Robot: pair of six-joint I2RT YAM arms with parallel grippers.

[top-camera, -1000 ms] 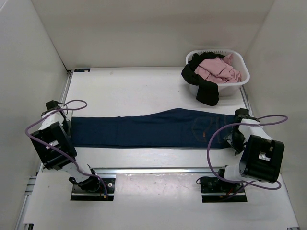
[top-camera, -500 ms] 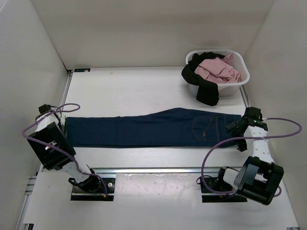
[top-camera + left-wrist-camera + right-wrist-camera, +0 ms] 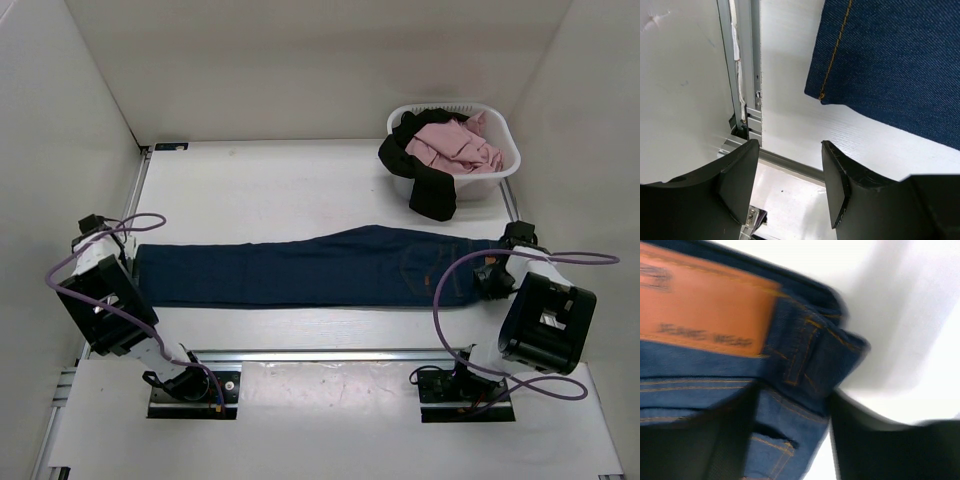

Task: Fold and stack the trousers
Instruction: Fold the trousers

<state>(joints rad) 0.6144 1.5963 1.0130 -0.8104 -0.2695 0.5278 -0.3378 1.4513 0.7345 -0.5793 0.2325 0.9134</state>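
The dark navy denim trousers (image 3: pixel 300 270) lie flat and stretched across the table, hems left, waistband right. My left gripper (image 3: pixel 103 243) sits just left of the hem, open and empty (image 3: pixel 790 187); the hem corner (image 3: pixel 890 60) lies ahead of it. My right gripper (image 3: pixel 493 275) is at the waistband end. In the blurred right wrist view its open jaws (image 3: pixel 792 440) straddle the waistband edge (image 3: pixel 790 405) below the tan patch (image 3: pixel 700 305). The black trousers (image 3: pixel 428 185) hang over the front of the white basket.
The white laundry basket (image 3: pixel 505 165) stands at the back right with a pink garment (image 3: pixel 455 142) inside. An aluminium rail (image 3: pixel 742 75) runs along the table's left edge near my left gripper. White walls enclose the table.
The denim pair has stayed in place, its hem now uncovered. My left gripper has moved left off the hem. My right arm swung out to the right, then came back to the waistband.
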